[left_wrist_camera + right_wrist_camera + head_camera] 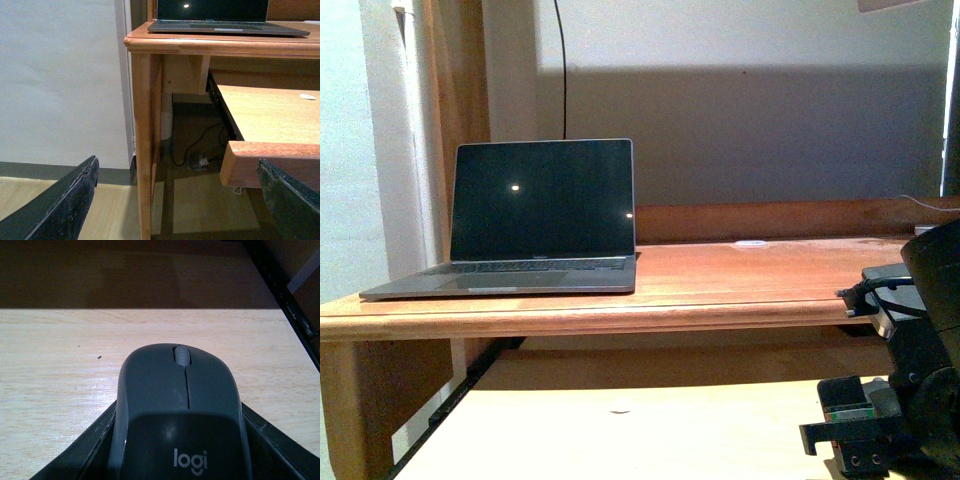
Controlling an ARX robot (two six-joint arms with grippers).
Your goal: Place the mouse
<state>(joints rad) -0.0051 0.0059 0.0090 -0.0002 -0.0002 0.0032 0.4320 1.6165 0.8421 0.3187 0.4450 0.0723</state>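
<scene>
The dark grey mouse (181, 400), with a scroll wheel and a "logi" mark, fills the right wrist view. My right gripper (180, 445) is shut on it, a black finger (87, 450) on each side. It is just above the pale pull-out shelf (55, 365). In the front view the right arm (915, 390) stands at the lower right over that shelf (620, 440); the mouse does not show there. My left gripper (178, 172) is open and empty, its fingers (67, 202) wide apart, low beside the desk leg (142, 140). It is out of the front view.
An open laptop (540, 215) with a dark screen stands on the left of the wooden desk top (740, 280); it also shows in the left wrist view (225, 22). A small white object (751, 243) lies at the desk's back. Cables lie on the floor under the desk (197, 157).
</scene>
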